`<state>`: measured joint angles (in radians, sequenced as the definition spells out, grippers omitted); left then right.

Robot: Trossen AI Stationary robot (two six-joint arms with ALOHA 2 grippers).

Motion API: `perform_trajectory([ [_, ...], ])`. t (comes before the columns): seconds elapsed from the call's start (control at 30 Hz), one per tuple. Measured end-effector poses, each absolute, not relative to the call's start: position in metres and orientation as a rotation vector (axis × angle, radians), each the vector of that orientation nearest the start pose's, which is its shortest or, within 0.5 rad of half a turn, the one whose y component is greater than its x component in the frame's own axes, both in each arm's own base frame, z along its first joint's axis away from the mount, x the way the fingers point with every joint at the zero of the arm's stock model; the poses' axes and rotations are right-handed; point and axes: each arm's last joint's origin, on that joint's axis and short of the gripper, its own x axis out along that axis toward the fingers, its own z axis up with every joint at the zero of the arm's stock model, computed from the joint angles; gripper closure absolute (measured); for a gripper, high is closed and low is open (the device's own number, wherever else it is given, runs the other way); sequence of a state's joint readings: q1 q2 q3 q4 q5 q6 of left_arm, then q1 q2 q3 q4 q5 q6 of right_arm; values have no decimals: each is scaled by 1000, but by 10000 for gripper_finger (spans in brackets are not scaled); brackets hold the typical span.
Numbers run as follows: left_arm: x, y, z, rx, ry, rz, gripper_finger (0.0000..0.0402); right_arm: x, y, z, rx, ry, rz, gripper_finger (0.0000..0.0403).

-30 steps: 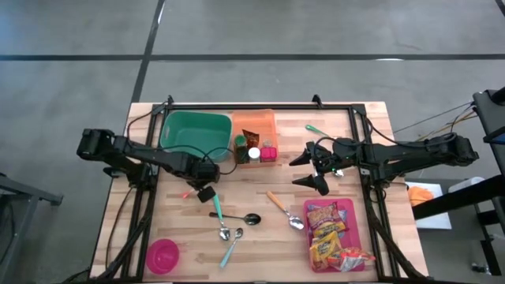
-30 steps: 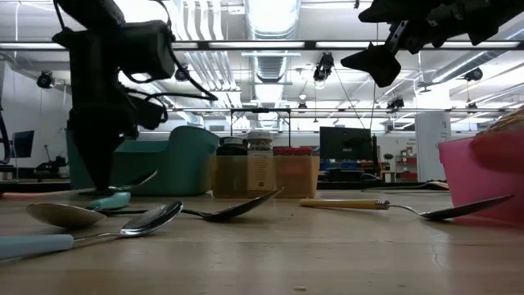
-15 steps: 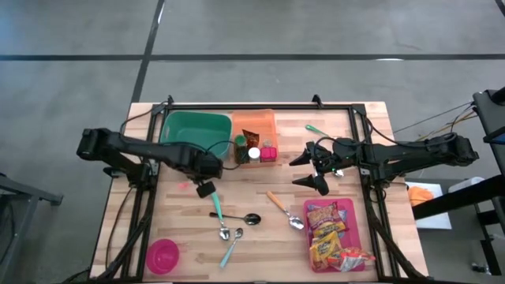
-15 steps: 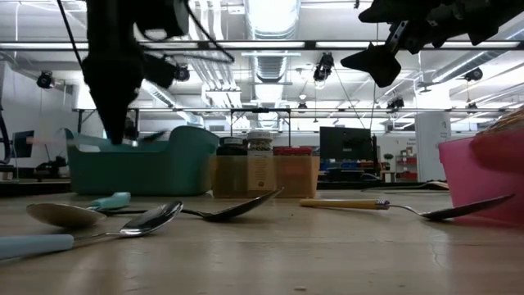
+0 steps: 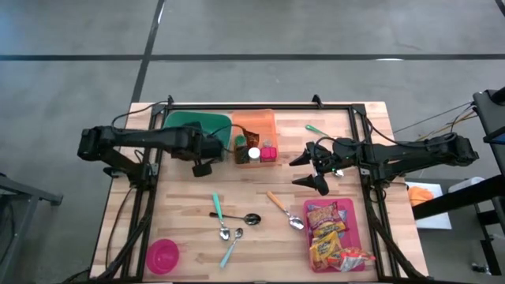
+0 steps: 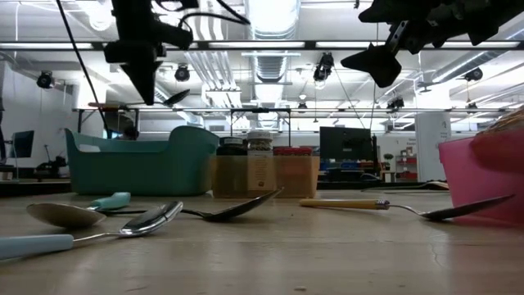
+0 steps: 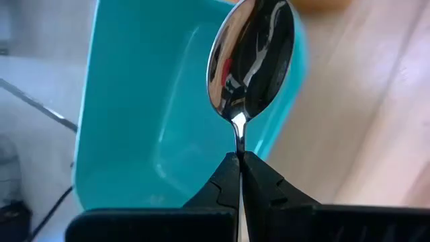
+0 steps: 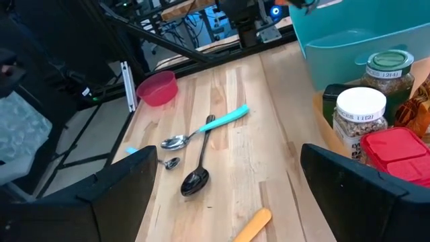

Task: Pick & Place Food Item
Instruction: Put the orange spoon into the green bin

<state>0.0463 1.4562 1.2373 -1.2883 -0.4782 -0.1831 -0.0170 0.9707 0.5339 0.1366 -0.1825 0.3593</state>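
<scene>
My left gripper (image 7: pixel 239 158) is shut on a small metal spoon (image 7: pixel 250 57) and hangs high above the table beside the teal bin (image 5: pixel 170 126). The low view shows this gripper (image 6: pixel 147 82) well above the bin's rim, the spoon's bowl (image 6: pixel 175 97) sticking out beside it. My right gripper (image 5: pixel 301 172) hovers open at mid-table with nothing between its fingers. Snack packets (image 5: pixel 330 235) lie in a pink tray (image 5: pixel 353 214) at the near right. Jars (image 5: pixel 252 153) stand in an orange bin (image 5: pixel 264 122). My left gripper pinches the spoon's thin handle just below the bowl (image 7: pixel 238 140) between its two fingertips. The fingers slant down and lie along the handle, so the bowl juts out past them. The spoon is lifted clear, its bowl over the teal bin's wall (image 7: pixel 134 121).
Several spoons (image 5: pixel 233 221) lie at the table's near middle, and an orange-handled one (image 5: pixel 282 209) lies beside the pink tray. A pink bowl (image 5: pixel 162 255) sits at the near left corner. A green-handled utensil (image 5: pixel 316 128) lies at the far right.
My left gripper has risen from table height with the spoon and gone toward the far edge, up beside the teal bin, turning its wrist on the way. The spoon is now lifted clear of the table.
</scene>
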Motion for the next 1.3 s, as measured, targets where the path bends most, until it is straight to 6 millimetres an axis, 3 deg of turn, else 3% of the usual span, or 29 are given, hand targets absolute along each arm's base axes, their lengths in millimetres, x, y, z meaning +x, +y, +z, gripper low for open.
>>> perform_trajectory([
  [0.23, 245, 64, 278, 189, 1463, 569, 401, 210, 2, 244, 394, 326, 107, 39],
  [0.37, 243, 86, 277, 106, 1441, 519, 401, 210, 2, 244, 394, 326, 107, 39],
  [0.53, 236, 104, 262, 22, 1450, 517, 401, 210, 2, 244, 410, 327, 105, 39],
  [0.87, 226, 100, 201, 0, 1464, 348, 401, 210, 2, 244, 411, 327, 106, 39],
  [1.07, 222, 96, 185, -57, 1441, 235, 401, 210, 2, 244, 408, 325, 106, 39],
  [1.3, 225, 99, 177, -77, 1426, 228, 401, 211, 2, 245, 407, 317, 107, 39],
])
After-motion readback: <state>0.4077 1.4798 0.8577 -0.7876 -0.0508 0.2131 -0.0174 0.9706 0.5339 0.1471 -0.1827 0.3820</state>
